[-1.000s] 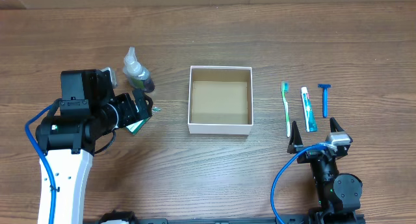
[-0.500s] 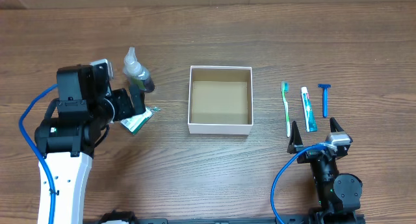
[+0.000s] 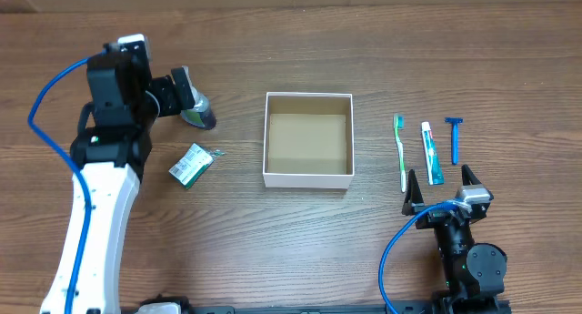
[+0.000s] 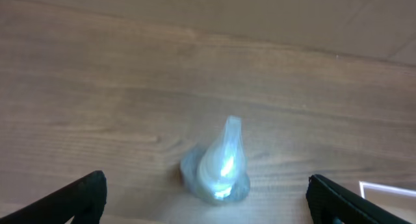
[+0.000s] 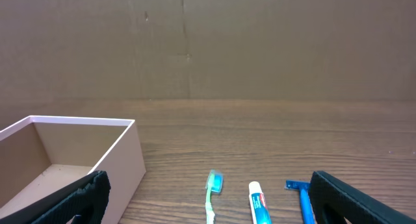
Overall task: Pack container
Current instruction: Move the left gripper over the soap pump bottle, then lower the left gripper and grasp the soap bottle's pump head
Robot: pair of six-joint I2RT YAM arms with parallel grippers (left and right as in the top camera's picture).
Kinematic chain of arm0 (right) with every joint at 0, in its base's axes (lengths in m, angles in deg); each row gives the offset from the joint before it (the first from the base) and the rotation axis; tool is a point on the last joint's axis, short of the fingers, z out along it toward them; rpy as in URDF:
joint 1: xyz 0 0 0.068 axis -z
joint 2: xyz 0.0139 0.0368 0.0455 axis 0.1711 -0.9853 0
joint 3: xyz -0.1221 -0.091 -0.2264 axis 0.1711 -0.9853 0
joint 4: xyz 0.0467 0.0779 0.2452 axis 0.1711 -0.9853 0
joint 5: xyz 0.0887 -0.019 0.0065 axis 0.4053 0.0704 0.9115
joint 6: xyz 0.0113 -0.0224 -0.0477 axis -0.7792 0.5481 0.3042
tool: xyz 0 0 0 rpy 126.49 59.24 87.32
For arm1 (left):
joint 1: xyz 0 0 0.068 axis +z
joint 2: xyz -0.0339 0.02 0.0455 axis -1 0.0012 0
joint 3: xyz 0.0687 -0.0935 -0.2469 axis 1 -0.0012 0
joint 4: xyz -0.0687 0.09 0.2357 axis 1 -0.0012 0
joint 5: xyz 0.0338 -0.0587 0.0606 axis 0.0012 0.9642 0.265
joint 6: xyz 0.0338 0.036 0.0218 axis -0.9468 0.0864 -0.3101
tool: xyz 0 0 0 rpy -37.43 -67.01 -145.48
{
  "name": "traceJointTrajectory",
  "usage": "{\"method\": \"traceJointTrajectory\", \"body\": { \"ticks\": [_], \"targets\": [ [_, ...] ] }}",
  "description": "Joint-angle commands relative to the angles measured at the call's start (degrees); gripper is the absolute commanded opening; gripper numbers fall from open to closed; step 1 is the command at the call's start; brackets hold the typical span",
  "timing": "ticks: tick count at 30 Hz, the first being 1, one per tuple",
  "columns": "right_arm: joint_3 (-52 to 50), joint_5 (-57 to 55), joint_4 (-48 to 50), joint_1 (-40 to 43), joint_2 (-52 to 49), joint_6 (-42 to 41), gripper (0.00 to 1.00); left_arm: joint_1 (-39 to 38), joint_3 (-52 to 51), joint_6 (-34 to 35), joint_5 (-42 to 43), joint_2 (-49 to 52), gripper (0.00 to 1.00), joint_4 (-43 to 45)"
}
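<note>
The container (image 3: pixel 307 178), a square open box with white walls and a brown inside, stands mid-table and holds nothing. It also shows in the right wrist view (image 5: pixel 120 160). My left gripper (image 3: pixel 181 89) is open over the top of a clear spray bottle (image 3: pixel 201 112). In the left wrist view the bottle (image 4: pixel 218 165) stands upright between the spread fingers, which do not touch it. A green packet (image 3: pixel 192 164) lies on the table nearer than the bottle. My right gripper (image 3: pixel 443 192) is open and empty, well above the table at the front right.
A green toothbrush (image 3: pixel 401 151), a toothpaste tube (image 3: pixel 431 153) and a blue razor (image 3: pixel 454 137) lie side by side right of the container. They also show in the right wrist view: toothbrush (image 5: pixel 211 195), tube (image 5: pixel 259 202), razor (image 5: pixel 301 195). A cardboard wall backs the table.
My left gripper has moved away from the green packet toward the far side and now sits over the spray bottle. The packet lies uncovered. The right arm has not moved.
</note>
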Motion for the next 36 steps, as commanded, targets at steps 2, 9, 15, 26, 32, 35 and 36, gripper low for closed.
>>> {"method": "traceJointTrajectory", "body": {
  "ticks": [2,9,15,26,32,35,36],
  "targets": [
    [-0.59,0.26,0.33,0.22,0.20,-0.39,1.00,-0.37,1.11,-1.44,4.02,6.47,0.91,6.29],
    [-0.59,0.26,0.31,0.22,0.20,-0.39,1.00,-0.37,1.11,-8.09,7.80,11.85,0.89,8.81],
    [-0.59,0.26,0.33,0.22,0.20,-0.39,1.00,-0.37,1.11,-10.12,8.52,13.31,0.88,7.34],
    [-0.59,0.26,0.33,0.22,0.20,-0.39,1.00,-0.37,1.11,-10.60,8.39,15.10,0.63,5.68],
    [-0.59,0.26,0.33,0.22,0.20,-0.39,1.00,-0.37,1.07,-10.60,8.02,15.15,0.64,5.70],
    [-0.59,0.26,0.33,0.22,0.20,-0.39,1.00,-0.37,1.07,-10.56,6.29,15.58,0.65,5.70],
    [-0.59,0.26,0.33,0.22,0.20,-0.39,1.00,-0.37,1.07,-10.56,6.32,15.87,0.65,5.79]
  ]
}}
